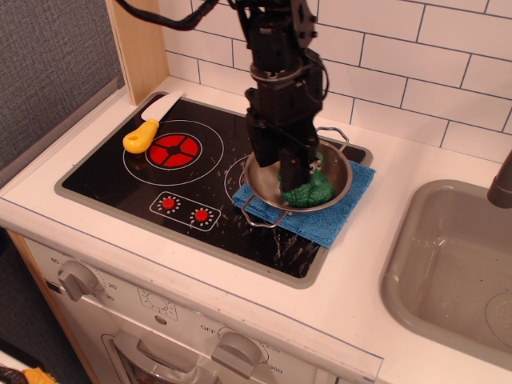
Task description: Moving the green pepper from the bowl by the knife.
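Observation:
The green pepper [310, 190] lies inside the steel bowl [340, 170], which stands on a blue cloth [336, 216] at the right of the stove top. My black gripper [282, 178] reaches down into the bowl from above. Its fingers stand a little apart at the pepper's left side and hide part of it. I cannot see whether they touch it. The knife [141, 136], with a yellow-orange handle and a white blade, lies at the stove's back left corner, beside the red burner [174, 150].
The black stove top [120, 180] has two small red knob marks [184, 210] at the front. A wooden post [136, 44] stands at the back left, a tiled wall behind. A grey sink [452, 264] lies to the right.

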